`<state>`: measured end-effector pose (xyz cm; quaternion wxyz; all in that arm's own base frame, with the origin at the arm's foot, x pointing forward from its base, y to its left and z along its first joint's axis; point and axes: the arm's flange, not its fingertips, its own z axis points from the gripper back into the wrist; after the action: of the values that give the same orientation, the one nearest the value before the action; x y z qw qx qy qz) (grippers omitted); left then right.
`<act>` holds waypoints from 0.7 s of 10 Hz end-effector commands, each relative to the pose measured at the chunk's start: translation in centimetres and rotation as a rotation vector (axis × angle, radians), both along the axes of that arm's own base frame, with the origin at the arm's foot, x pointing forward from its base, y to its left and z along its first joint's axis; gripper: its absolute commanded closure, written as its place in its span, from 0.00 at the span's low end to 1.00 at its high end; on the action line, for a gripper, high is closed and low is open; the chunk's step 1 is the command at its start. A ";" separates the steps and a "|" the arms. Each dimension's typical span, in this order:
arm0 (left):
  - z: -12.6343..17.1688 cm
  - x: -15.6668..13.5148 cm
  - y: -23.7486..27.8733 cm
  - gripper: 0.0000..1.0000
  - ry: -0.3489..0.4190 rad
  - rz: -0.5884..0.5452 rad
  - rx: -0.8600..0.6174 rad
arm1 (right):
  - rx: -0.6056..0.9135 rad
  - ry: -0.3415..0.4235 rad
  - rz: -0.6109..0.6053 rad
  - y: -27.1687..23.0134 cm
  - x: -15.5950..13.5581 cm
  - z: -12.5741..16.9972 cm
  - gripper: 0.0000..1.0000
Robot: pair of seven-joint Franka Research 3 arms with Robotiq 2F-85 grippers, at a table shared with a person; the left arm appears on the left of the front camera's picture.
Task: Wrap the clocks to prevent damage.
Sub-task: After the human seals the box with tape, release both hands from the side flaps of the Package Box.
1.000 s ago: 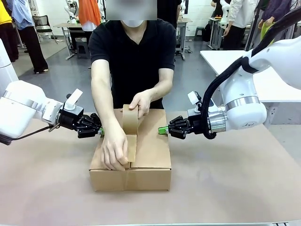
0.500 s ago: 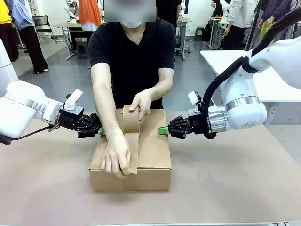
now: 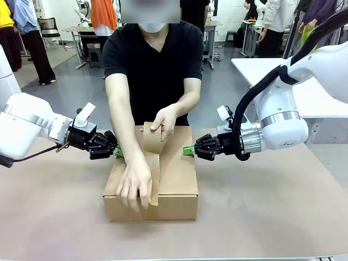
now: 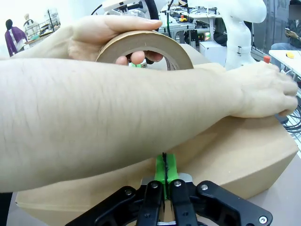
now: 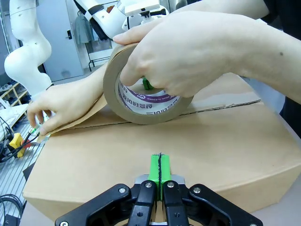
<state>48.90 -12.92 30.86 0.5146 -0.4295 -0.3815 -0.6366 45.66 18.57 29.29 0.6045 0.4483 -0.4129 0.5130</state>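
Between our two grippers sits the closed brown cardboard box point(image 3: 152, 182) on the tan-covered table point(image 3: 272, 217), with the person across from us taping its top seam. Our left gripper point(image 3: 115, 151) has its green pads pinched together with nothing between them, the tips over the lid just inside the box's near edge in the left wrist view point(image 4: 165, 172). Our right gripper point(image 3: 187, 150) is likewise pinched closed on nothing, its tips over the lid just inside the opposite edge point(image 5: 159, 167). Just beyond the right gripper's tips, the person's hand point(image 5: 188, 52) grips a roll of brown paper packing tape point(image 5: 141, 96) (purple print shows on its inner core), standing on edge on the lid. A strip of tape point(image 3: 154, 174) runs from the roll toward our side of the box. The person's other hand point(image 3: 134, 185) presses that strip down at the front edge of the lid, its forearm point(image 4: 117, 117) crossing directly above the left gripper's fingers. We cannot see any clocks; the box is shut.
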 end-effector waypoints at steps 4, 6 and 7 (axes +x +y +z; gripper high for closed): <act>-0.2 0.0 0.0 1.00 -0.003 0.006 0.009 | -0.007 0.006 -0.004 0.1 -0.1 -0.2 0.99; -0.2 0.0 0.0 1.00 -0.003 0.006 0.009 | -0.007 0.006 -0.004 0.1 -0.1 -0.2 0.99; -0.2 0.0 0.0 1.00 -0.003 0.006 0.009 | -0.007 0.006 -0.004 0.1 -0.1 -0.2 0.99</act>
<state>48.90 -12.91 30.84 0.5147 -0.4295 -0.3815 -0.6365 45.66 18.57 29.28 0.6046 0.4483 -0.4129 0.5129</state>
